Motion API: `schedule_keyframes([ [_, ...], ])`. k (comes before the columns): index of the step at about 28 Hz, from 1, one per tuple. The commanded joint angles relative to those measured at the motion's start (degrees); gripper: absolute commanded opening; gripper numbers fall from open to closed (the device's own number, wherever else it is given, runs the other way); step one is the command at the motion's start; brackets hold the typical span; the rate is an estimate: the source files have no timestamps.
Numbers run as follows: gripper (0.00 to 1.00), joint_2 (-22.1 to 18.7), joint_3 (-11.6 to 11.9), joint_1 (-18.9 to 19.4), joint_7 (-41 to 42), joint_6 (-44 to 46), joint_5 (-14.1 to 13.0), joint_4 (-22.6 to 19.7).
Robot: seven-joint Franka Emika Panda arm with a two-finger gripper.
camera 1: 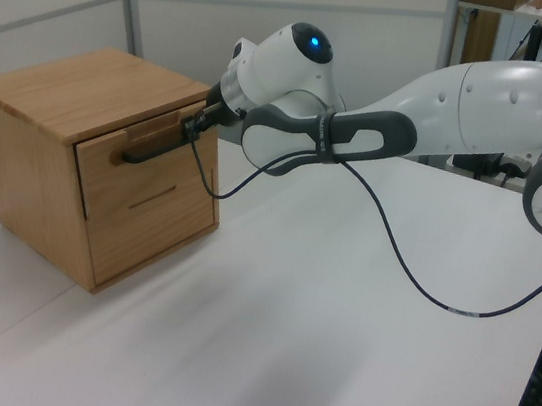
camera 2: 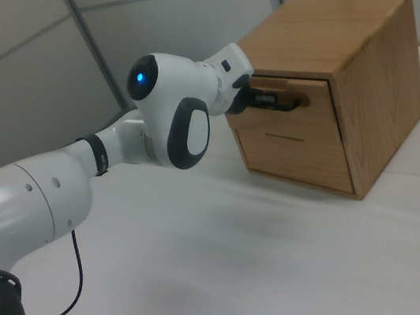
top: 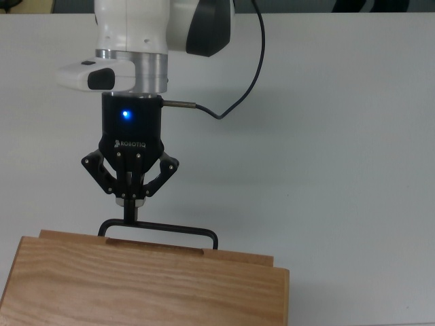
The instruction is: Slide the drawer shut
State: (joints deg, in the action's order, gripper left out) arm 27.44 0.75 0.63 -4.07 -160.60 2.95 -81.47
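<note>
From above, in the top view, we see the gripper [top: 128, 214] pointing down the picture with its fingers [top: 128, 208] clenched together on nothing, their tips touching the black handle [top: 160, 228] near its end at the top view's left. The drawer [top: 156, 248] sits at the bottom of the picture, only a thin strip of its front panel showing past the edge of the cabinet [top: 146, 288] top, so it is nearly pushed home. A blue light glows on the gripper's black body, and a black cable [top: 239, 85] loops away from the wrist over the white table [top: 340, 136].

Across in the left view, we find the cabinet [camera 1: 61, 113] on the table [camera 1: 281, 346] at the left view's left, with the drawer [camera 1: 147, 150] in its upper part, its front close to flush with the cabinet face. The gripper [camera 1: 193, 126] meets the handle [camera 1: 152, 149] at the end toward the left view's right, and the arm reaches in from that side.

Over in the right view, we see the cabinet [camera 2: 349, 79] at the right view's right, the drawer [camera 2: 286, 109] at the top of its front face, and the gripper [camera 2: 253, 101] pressed against the handle [camera 2: 281, 103]; the arm largely hides the fingers.
</note>
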Motion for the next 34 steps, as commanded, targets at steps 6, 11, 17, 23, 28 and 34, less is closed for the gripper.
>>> schedule_keyframes([
  [6, 0.00, 2.88, 0.56, -0.72, -1.12, -11.32, 0.21, -0.88],
  [11, 0.00, 1.74, 0.56, -0.72, -1.38, -9.65, -0.40, -2.20],
  [17, 0.00, -0.54, 0.48, -0.72, -4.80, -6.92, -2.86, -2.47],
  [23, 0.00, -5.54, 0.56, -0.63, -4.81, 3.49, -3.83, -3.70],
  [28, 0.00, -9.06, 0.56, -0.45, -2.79, 17.81, -3.74, -3.78],
  [34, 0.00, -13.28, 0.56, -0.19, -0.69, 35.41, -3.39, -3.78],
])
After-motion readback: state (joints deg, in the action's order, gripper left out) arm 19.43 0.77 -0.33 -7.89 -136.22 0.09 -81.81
